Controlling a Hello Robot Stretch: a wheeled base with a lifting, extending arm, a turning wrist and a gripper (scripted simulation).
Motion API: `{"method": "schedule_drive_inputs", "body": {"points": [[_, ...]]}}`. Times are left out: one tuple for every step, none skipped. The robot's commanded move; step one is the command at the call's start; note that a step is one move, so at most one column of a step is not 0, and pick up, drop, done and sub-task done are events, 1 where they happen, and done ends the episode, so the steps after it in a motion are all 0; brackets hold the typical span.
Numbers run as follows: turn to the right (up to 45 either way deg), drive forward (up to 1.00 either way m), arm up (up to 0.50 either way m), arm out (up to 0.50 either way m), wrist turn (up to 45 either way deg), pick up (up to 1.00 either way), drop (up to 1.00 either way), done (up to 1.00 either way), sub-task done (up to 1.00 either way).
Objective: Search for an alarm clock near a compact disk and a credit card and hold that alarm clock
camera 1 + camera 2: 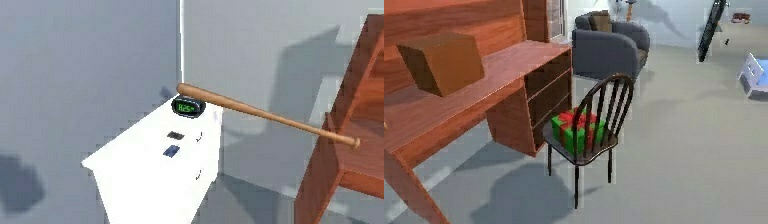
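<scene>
White dresser point(130, 155) bears an alarm clock point(188, 106), desk point(509, 68) a brown box point(442, 62); end effector's state: cannot tell.

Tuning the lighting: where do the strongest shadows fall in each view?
Forward view: broad grey shadows lie on the wall behind the baseball bat and the white cabinet. Arm side view: the dark chair throws a shadow on the floor beneath it.
</scene>
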Motion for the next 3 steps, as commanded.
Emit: {"method": "schedule_drive_inputs", "body": {"points": [[0.0, 0.30, 0.00, 0.00, 0.0, 0.00, 0.00, 0.00, 0.00], [-45.0, 0.00, 0.00, 0.00, 0.0, 0.00, 0.00, 0.00, 0.00], [-42.0, 0.00, 0.00, 0.00, 0.0, 0.00, 0.00, 0.00, 0.00]]}}
